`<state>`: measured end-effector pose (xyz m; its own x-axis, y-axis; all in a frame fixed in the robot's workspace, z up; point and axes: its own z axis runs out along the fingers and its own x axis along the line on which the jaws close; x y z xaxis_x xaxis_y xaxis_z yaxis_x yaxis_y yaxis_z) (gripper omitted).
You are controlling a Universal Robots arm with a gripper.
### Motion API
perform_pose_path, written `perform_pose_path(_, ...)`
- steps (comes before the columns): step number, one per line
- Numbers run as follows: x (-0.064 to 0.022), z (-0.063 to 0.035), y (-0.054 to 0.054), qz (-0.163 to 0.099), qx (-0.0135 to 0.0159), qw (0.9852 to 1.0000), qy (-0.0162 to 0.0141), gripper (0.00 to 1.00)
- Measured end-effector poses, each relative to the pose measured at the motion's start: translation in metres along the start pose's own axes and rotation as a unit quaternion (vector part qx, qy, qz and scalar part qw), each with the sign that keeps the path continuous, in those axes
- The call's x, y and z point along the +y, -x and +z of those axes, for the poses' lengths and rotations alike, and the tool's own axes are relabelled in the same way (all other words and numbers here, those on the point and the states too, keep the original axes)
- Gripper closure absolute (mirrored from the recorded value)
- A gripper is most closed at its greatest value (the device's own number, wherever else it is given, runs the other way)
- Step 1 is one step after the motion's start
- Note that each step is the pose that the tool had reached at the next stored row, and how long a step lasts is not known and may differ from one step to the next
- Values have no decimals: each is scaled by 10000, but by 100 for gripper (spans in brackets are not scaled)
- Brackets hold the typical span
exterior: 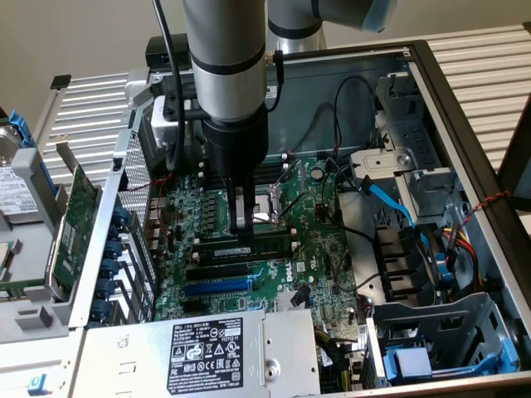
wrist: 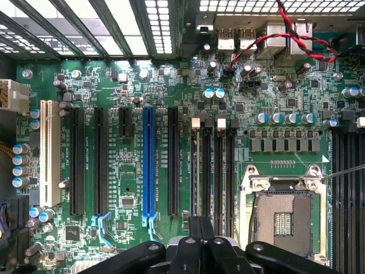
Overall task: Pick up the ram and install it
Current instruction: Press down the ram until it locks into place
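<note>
Chassis walls (exterior: pixel 465 124) box in the green motherboard (exterior: pixel 315 249); the power supply (exterior: pixel 207 352) sits at the near edge, a blue cable (exterior: pixel 386 199) toward the exterior view's right. The gripper (exterior: pixel 243 224), fingers closed, stands over the ram (exterior: pixel 249 247), which lies along the memory slots (wrist: pixel 214 171) beside the CPU socket (wrist: pixel 282 214).

Plain beige wall (exterior: pixel 75 33) behind

You see a green motherboard (wrist: pixel 131 171) with black slots (wrist: pixel 77 162), one blue slot (wrist: pixel 148 162) and one white slot (wrist: pixel 50 154), twisted red-and-black wires (wrist: pixel 296 34), and a blue cable (exterior: pixel 386 199).
</note>
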<state>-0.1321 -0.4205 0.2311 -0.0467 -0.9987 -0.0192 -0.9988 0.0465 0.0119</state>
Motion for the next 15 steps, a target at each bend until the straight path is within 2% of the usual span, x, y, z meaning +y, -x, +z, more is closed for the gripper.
perform_pose_path(15,4,14,-6,0,0,10000,0,89)
